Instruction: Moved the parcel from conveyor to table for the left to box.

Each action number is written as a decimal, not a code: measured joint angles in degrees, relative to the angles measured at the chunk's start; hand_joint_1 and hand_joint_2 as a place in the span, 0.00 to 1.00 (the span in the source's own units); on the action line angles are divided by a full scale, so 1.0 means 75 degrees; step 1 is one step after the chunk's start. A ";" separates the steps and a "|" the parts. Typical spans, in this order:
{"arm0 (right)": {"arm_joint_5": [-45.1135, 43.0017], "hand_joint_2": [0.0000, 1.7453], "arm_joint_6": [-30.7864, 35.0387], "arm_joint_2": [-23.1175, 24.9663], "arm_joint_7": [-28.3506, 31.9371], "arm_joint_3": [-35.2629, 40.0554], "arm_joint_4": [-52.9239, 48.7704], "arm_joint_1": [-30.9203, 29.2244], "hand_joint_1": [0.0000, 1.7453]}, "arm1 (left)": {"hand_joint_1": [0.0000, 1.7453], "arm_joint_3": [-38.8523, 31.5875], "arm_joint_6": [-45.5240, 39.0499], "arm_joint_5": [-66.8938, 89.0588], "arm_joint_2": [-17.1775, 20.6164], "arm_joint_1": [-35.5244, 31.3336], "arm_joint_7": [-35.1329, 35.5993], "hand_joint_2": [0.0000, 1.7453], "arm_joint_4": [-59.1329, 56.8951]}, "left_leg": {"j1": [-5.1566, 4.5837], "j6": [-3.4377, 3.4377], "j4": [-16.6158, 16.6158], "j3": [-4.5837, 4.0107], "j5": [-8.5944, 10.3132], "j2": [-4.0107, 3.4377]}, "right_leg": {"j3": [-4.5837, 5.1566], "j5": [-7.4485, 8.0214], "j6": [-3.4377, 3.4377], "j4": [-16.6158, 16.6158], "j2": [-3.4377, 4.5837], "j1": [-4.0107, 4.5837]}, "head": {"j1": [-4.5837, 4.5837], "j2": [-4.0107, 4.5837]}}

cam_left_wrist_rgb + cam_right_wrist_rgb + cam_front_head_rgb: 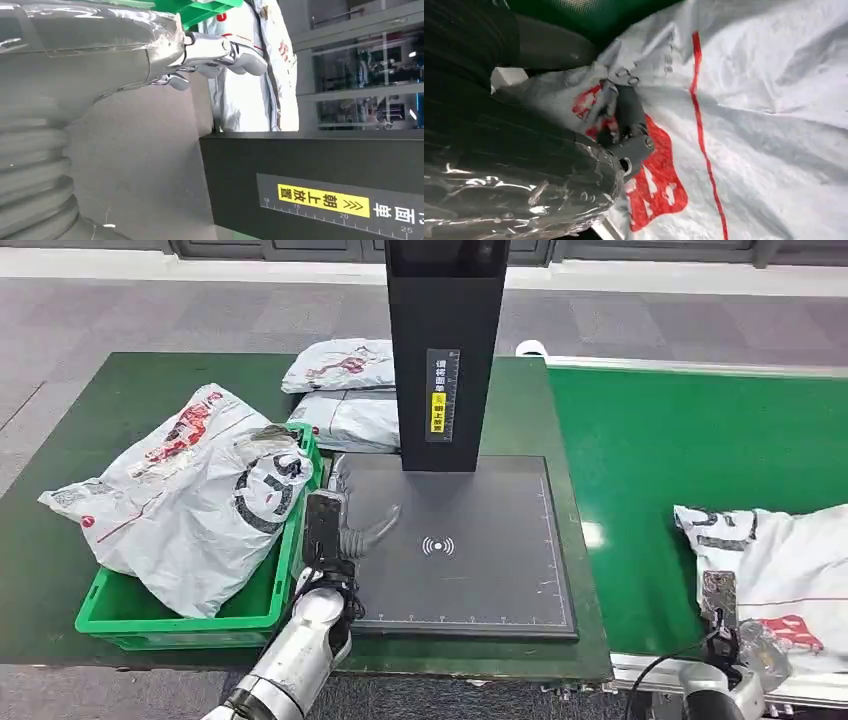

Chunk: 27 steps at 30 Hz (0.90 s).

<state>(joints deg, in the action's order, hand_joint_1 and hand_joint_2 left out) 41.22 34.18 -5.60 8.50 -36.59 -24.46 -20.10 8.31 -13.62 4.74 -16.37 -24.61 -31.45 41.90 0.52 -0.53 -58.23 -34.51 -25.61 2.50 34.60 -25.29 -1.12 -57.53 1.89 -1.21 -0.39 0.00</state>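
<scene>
My right hand [621, 125] pinched parcel [790, 560] near edge, on conveyor [660, 460]: soft, slippery film, probably light, saggy. Left hand [345, 530] hovered, fingers spread, holding nothing.

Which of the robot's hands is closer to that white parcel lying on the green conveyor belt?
Right. The right hand is on the parcel, bunching its plastic. The left hand is across the table over the dark scanner pad.

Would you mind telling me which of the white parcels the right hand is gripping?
The parcel on the green conveyor, far right; the right hand grips its edge. The other parcels lie in the green bin or behind the scanner stand.
</scene>
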 measured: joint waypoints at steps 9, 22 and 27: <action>0.0128 1.00 -0.0096 0.0015 0.0055 0.0125 -0.0015 0.0014 1.00 | 0.00 -0.0122 0.0166 -0.0122 0.0000 0.0098 0.0117 1.00 0.0225 | 0.0001 0.0002 0.0000 0.0012 -0.0002 -0.0007 | -0.0016 0.0000 -0.0001 0.0003 0.0003 0.0002 | 0.0003 0.0000; -0.1055 1.00 -0.1218 0.0853 0.1542 0.0297 -0.1645 0.0238 1.00 | 0.00 -0.0254 0.0239 -0.0046 0.0006 0.0245 0.0207 1.00 0.0510 | -0.0001 -0.0002 0.0002 0.0009 0.0008 -0.0018 | -0.0003 0.0012 -0.0006 -0.0002 0.0008 0.0002 | -0.0003 0.0000; -0.1837 1.00 -0.1734 0.1417 0.2055 0.1074 -0.3146 0.0399 1.00 | 0.00 -0.0294 0.0009 0.0318 0.0006 0.0241 0.0175 1.00 0.0565 | 0.0004 -0.0012 0.0008 -0.0003 0.0017 -0.0019 | 0.0013 0.0013 0.0001 -0.0014 0.0012 0.0003 | 0.0000 0.0000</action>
<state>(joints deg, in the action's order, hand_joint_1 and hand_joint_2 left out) 27.45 21.18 5.03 23.91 -28.54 -48.05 -17.11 6.10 -13.55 7.13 -16.33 -22.81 -30.14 46.14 0.55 -0.62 -58.17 -34.53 -25.48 2.36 34.69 -25.19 -1.12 -57.64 1.98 -1.19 -0.39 0.00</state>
